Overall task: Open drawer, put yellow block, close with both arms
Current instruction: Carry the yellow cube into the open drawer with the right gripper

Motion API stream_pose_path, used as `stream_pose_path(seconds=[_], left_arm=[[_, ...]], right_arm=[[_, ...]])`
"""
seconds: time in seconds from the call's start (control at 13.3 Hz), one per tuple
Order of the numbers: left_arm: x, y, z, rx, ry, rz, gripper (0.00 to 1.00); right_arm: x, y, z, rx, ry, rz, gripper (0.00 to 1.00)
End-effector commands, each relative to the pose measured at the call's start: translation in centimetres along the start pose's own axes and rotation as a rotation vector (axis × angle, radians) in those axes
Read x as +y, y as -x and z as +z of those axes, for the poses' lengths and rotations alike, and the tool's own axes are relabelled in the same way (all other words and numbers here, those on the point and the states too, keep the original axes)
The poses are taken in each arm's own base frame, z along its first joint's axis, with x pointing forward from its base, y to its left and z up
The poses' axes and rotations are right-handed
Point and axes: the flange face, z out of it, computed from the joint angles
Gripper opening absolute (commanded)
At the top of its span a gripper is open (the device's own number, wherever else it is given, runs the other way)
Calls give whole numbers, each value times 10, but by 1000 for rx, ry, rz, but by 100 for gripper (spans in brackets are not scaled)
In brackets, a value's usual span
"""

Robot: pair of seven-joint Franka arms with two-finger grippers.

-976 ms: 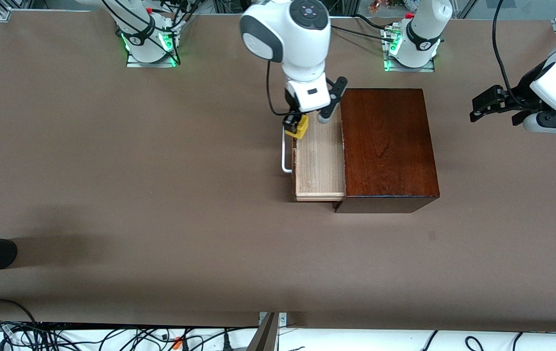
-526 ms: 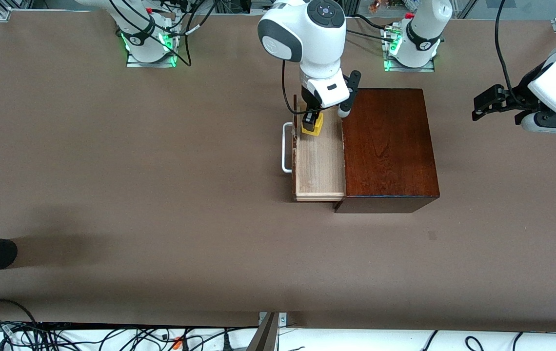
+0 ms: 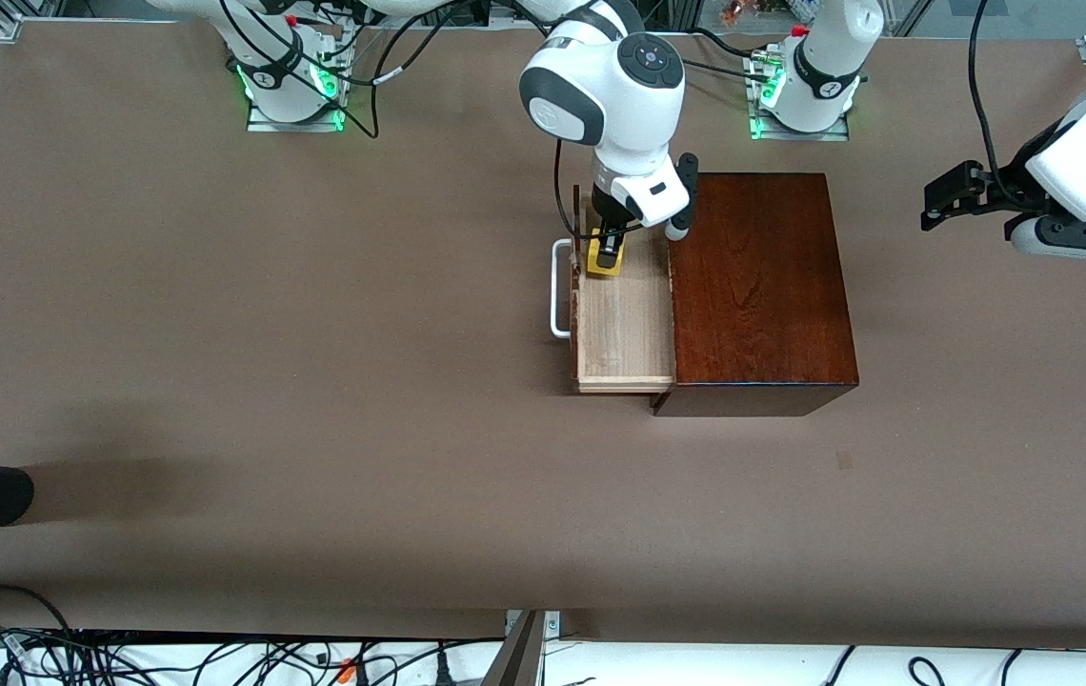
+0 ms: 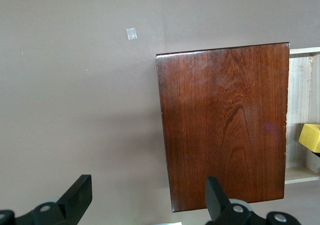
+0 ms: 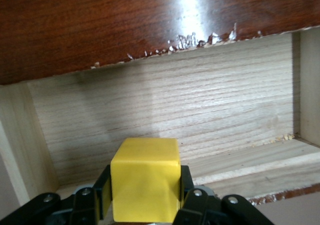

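Yellow block [image 3: 605, 259], one item: small bright cube, pinched between the fingers of the right gripper [image 3: 608, 253], which we record as closed tight on its two opposite faces; in the right wrist view the block [image 5: 145, 179] sits square between the black fingers [image 5: 101, 191], its upper face clear.

Position of the block: inside the outline of the open drawer [image 3: 626, 314], at the end of the tray farther from the front camera, just beside the dark front panel. We cannot tell whether its underside touches the pale tray floor or hangs just above it.

Step in hand, by our judgement: the placing. The drawer already stands pulled out of the mahogany box [image 3: 757, 286], so opening looks done; release and closing remain.

Next move, as we judge it: settle the cube on the tray floor, part the fingers, then lift straight up without catching the drawer front or the box edge. Afterwards both arms must push the drawer home, likely at the white handle [image 3: 557, 291].

Right arm, pose: reaches from its base across to the drawer, wrist bent steeply down, gripper pointing into the tray.

Left arm, pose: waits at its own end of the table, its gripper [image 3: 955, 195] up over bare tabletop, well apart from the box, fingers [image 4: 77, 195] spread wide and empty.
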Motion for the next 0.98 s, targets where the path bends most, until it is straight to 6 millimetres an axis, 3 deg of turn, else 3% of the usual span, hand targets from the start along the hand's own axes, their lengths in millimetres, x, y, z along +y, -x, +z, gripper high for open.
stream_pose_path(seconds=[0.0, 0.45, 0.68, 0.83, 0.9], left_arm=[[-3, 6, -12, 15, -20, 20, 100], [1, 5, -12, 17, -21, 28, 100], [1, 4, -11, 15, -21, 26, 100], [1, 4, -11, 15, -21, 24, 100], [1, 4, -11, 15, -21, 24, 100]], right_arm=[[1, -4, 1, 1, 33, -34, 32], [1, -7, 33, -19, 32, -78, 32], [9, -3, 36, -26, 38, -98, 33], [11, -3, 34, -28, 37, -81, 100], [11, -2, 30, -29, 36, -80, 100]])
